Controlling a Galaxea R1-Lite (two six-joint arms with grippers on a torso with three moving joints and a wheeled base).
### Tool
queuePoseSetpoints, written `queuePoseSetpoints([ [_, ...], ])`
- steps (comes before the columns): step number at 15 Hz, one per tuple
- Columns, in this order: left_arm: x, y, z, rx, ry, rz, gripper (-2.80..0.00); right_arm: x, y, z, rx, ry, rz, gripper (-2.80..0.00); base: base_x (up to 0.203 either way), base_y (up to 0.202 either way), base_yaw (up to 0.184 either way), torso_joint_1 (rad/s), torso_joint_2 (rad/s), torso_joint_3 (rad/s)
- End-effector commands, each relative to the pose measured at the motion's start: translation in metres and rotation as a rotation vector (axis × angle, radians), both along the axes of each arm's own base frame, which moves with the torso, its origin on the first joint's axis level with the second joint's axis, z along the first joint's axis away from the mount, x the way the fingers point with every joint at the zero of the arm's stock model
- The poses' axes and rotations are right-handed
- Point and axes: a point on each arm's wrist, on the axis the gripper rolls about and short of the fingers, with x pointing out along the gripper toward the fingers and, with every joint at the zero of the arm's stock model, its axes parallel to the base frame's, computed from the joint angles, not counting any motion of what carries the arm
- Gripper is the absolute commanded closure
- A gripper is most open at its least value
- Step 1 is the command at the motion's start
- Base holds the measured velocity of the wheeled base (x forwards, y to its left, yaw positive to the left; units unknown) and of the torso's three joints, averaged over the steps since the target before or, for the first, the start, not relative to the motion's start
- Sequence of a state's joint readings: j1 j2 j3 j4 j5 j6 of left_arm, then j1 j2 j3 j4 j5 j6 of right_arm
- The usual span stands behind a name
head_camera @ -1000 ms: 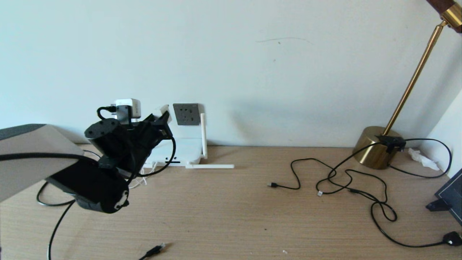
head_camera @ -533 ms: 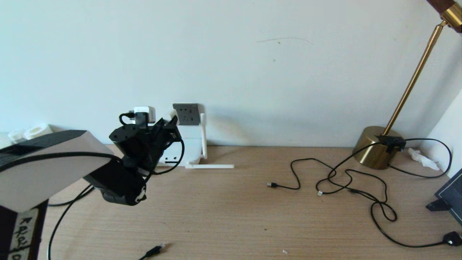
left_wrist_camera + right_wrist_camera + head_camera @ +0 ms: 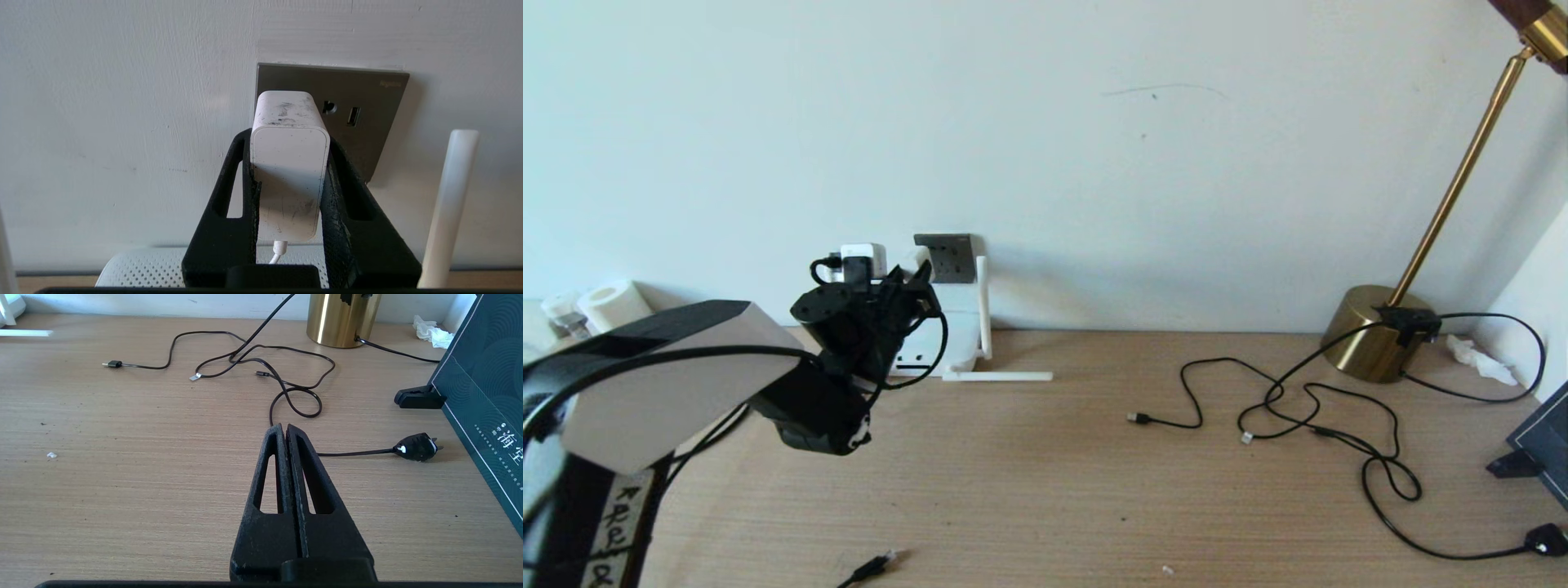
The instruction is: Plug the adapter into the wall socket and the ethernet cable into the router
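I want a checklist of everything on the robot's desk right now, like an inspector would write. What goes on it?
Surface: wooden desk, a few small crumbs.
Job's things: adapter held at the wall socket; whether it is fully in cannot be told. Router sits below the socket. Ethernet cable plug lies loose at the desk's near edge.
Clutter: crumpled tissue, dark box, white roll.
Grippers: left gripper shut on the adapter; right gripper shut, empty, over the desk.
Cables: tangled black cords with a black plug.
Surroundings: pale wall, brass lamp.
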State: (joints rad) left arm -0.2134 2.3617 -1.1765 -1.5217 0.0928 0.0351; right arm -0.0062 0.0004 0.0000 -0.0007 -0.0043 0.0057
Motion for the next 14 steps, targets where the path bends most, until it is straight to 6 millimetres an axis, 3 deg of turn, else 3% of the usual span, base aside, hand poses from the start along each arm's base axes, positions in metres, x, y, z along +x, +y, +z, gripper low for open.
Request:
queuePoseSetpoints([
  [1,0.0043,-0.0008,-0.0039,-0.001,-0.008,0.001,0.00,0.0000,0.0000,0.0000,0.000,-0.001,0.000,0.00,0.000,0.000,0.000,0.000,0.00,0.000],
  [14,0.0063,-0.0048,-0.0036,0.001,-0.019,-0.003,0.00,0.0000,0.0000,0.0001,0.000,-0.001,0.000,0.00,0.000,0.000,0.000,0.000,0.00,0.000],
])
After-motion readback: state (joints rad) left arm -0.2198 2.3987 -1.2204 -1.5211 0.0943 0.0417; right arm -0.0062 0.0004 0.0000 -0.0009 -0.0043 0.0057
